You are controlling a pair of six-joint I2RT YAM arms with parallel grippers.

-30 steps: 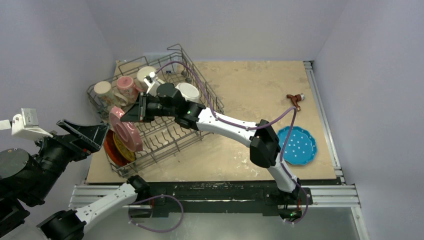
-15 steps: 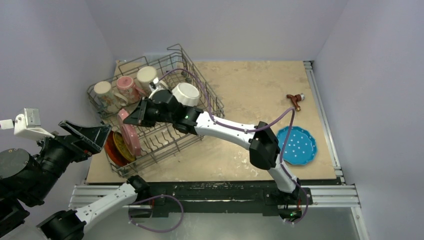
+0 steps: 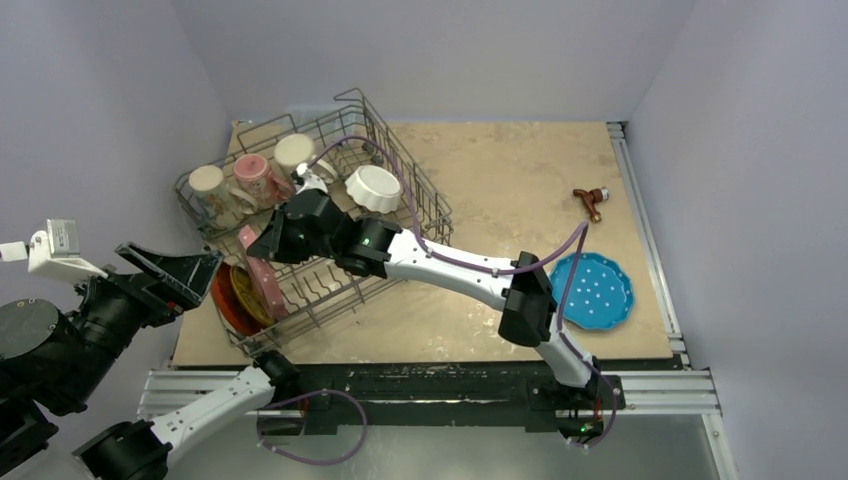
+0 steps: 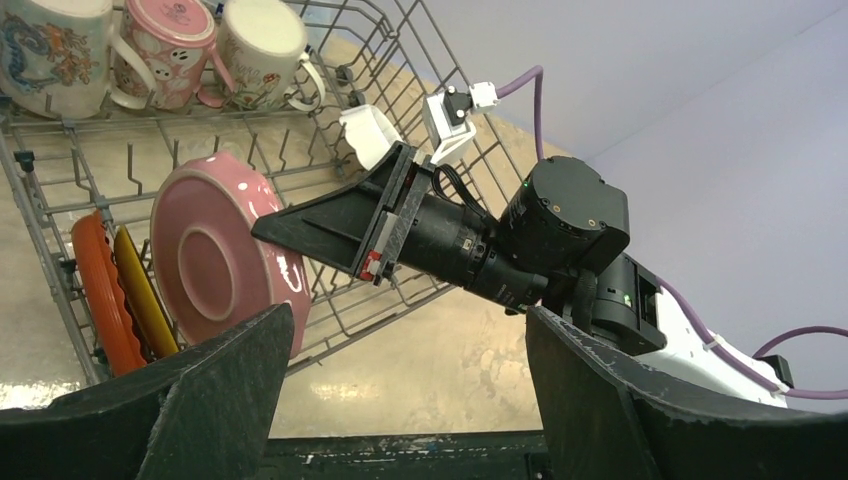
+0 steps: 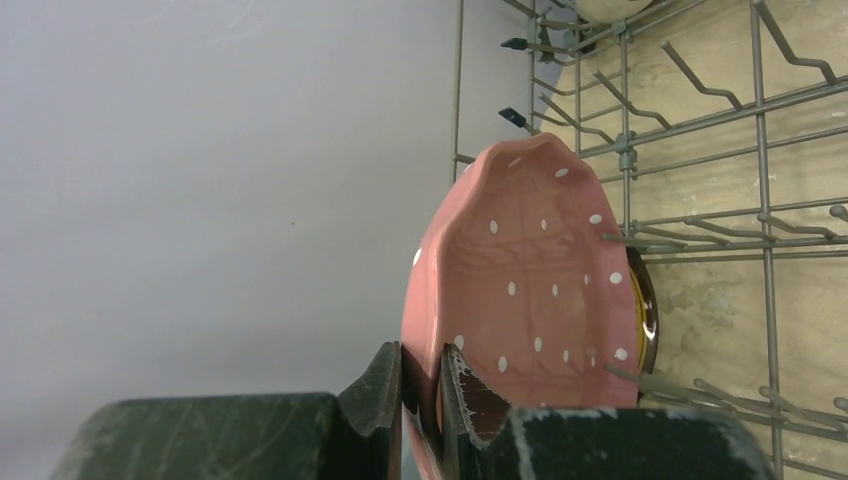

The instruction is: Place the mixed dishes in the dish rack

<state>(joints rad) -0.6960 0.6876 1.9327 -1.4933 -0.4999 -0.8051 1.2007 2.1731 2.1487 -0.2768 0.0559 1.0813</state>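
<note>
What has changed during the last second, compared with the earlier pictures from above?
The right gripper came lower into the dish rack, turning the pink dotted plate from tilted to upright on its edge beside the yellow plate. It stays shut on the plate's rim; nothing was let go. The open left gripper, the mugs, white bowl and blue plate did not move.

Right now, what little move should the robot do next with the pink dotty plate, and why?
Probably open the right fingers and let go: the pink dotted plate stands upright among the tines of the dish rack, beside the yellow plate, so it looks seated.
</note>
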